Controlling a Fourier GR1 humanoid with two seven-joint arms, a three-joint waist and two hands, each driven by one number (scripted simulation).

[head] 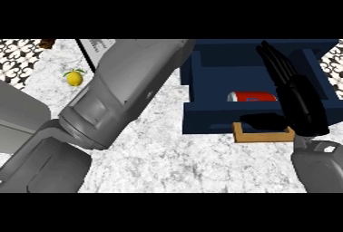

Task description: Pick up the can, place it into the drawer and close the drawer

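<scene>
Here, looking steeply down on a pale marbled table [201, 167]. Finds a dark-blue drawer [208, 122] standing open at the upper right, with a light wooden handle [261, 138] on its front. Finds the red can [253, 96] inside that drawer, lying on its side close to the front wall. Sees its right end meet the edge of the right hand [301, 108] in this view; cannot tell whether touching.

Places that black hand over the drawer's right part, rising from a grey forearm [318, 167] at the lower right edge. Holds the fingers [275, 59] straight and pressed together, pointing toward the drawer's back, curled round nothing. Pokes the thumb [261, 121] out to the left across the drawer's front wall, just above the handle and just below the can.

Sees the left forearm [120, 99] crossing the left half of the view, from the lower left up to the top edge beside the drawer's left wall. Shows nothing of the left hand, so cannot tell how its fingers stand.

Notes a yellow lemon [74, 78] on the table left of that forearm, well apart from the drawer. Notes patterned tiling [17, 61] at the far upper left.
</scene>
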